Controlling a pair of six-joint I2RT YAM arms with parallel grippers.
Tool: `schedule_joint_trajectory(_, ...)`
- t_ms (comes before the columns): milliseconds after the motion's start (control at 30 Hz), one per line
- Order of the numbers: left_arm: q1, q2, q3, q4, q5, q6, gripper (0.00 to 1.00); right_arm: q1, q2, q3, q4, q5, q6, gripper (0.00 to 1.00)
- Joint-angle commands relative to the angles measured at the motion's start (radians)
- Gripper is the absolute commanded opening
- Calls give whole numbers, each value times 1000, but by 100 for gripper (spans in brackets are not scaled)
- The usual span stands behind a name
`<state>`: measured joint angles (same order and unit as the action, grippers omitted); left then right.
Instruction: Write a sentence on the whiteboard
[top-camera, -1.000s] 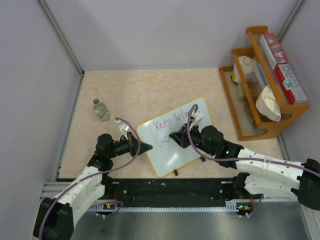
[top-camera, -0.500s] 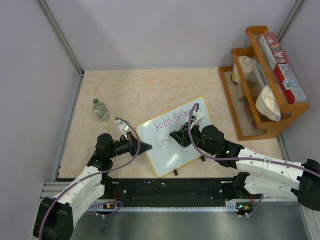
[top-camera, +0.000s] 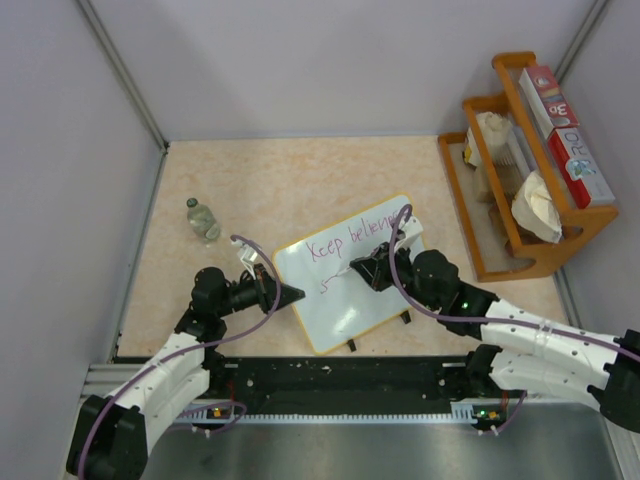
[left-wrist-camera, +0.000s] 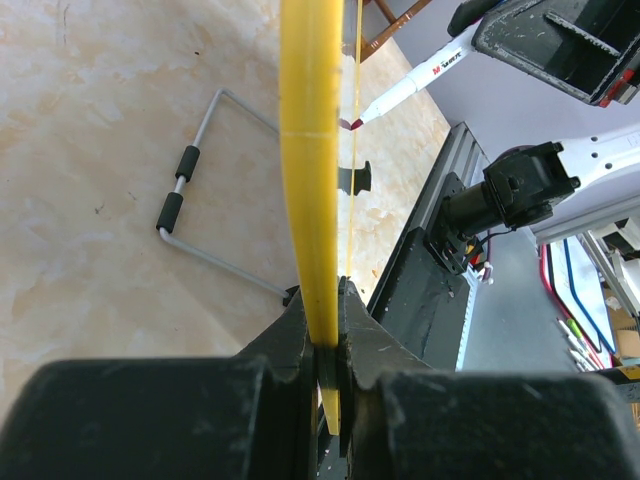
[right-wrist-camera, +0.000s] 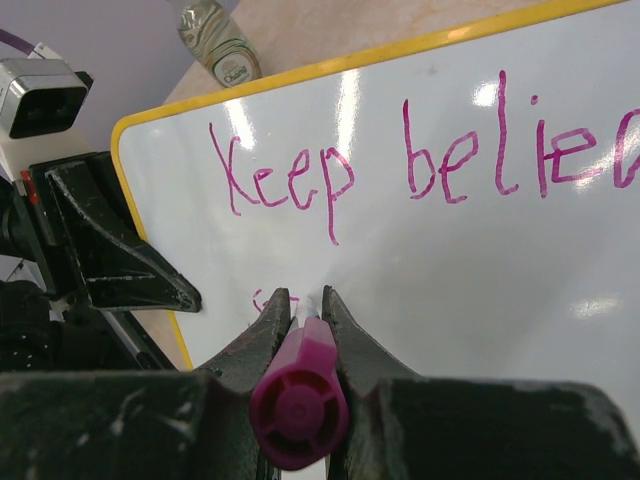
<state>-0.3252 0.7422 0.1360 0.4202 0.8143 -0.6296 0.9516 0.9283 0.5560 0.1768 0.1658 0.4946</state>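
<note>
Whiteboard (top-camera: 355, 305) askew at mid-table near the arm bases, sentence (top-camera: 340, 243) reading "Keep believ" with 1 small "S" beneath. Yellow rim pinched at its left edge by left gripper (top-camera: 297, 294); right gripper (top-camera: 362, 268) clenched on purple-capped marker (right-wrist-camera: 298, 400), tip by the board's face. Far right, wooden rack (top-camera: 505, 270) with 2 red-and-white boxes (top-camera: 565, 135) and cream cloth bundles (top-camera: 535, 205).

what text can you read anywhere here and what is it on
"Keep belie": the sentence on the whiteboard; the later letters are cut off or hidden.
Below it: a single first letter, "S".
"RO": on the red box in the wooden rack; the rest is unclear.
Print on the marker barrel: too small to read.
</note>
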Motion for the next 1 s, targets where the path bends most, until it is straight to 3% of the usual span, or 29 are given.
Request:
schedule_joint_trajectory(0,-11,11,-32,-57,29,142,0,-14,-20,5,13,0,-11,0)
schedule_joint_trajectory(567,-11,11,-32,-55,32,142,0,-14,27,88,76,-38,-18,0)
schedule_joint_trajectory(967,-11,6,-33,-55,31,142,0,-14,64,61,73,-28,-7,0)
